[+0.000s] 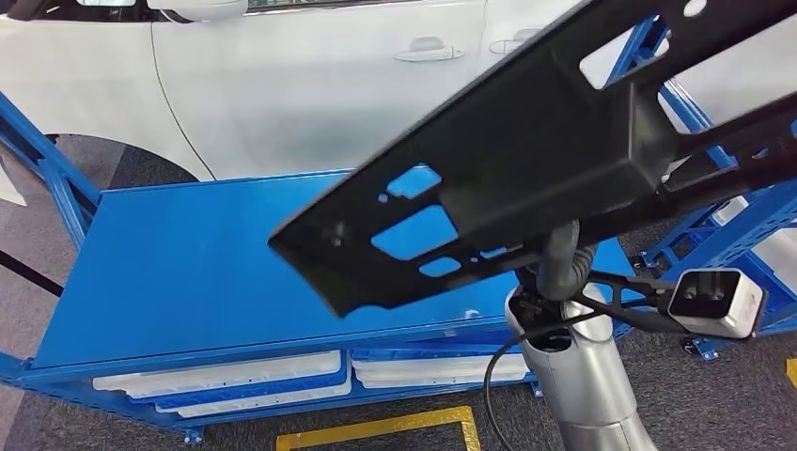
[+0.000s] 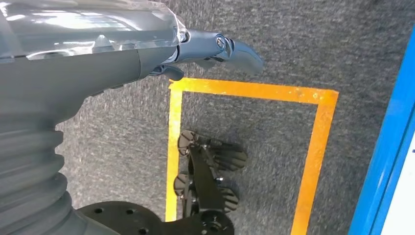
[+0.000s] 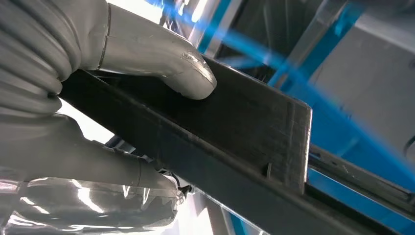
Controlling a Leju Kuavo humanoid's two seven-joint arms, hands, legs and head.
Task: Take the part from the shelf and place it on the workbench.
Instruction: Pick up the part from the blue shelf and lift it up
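Observation:
A long black plastic part (image 1: 526,160) with several cut-outs hangs tilted above the right half of the blue workbench (image 1: 188,272), its lower end toward the bench's middle. From below, my right hand (image 1: 561,258) grips it on a raised silver arm. In the right wrist view the thumb (image 3: 161,58) presses on the part's dark flat edge (image 3: 254,132), and the other fingers wrap underneath. My left hand (image 2: 98,63) hangs over grey carpet, holding nothing, its thumb (image 2: 235,49) sticking out.
A white car (image 1: 282,85) stands close behind the bench. Blue shelf framing (image 1: 714,225) rises at the right, and a blue strut (image 1: 47,160) at the left. White trays (image 1: 226,376) lie under the bench top. Yellow tape (image 1: 395,427) marks the carpet in front.

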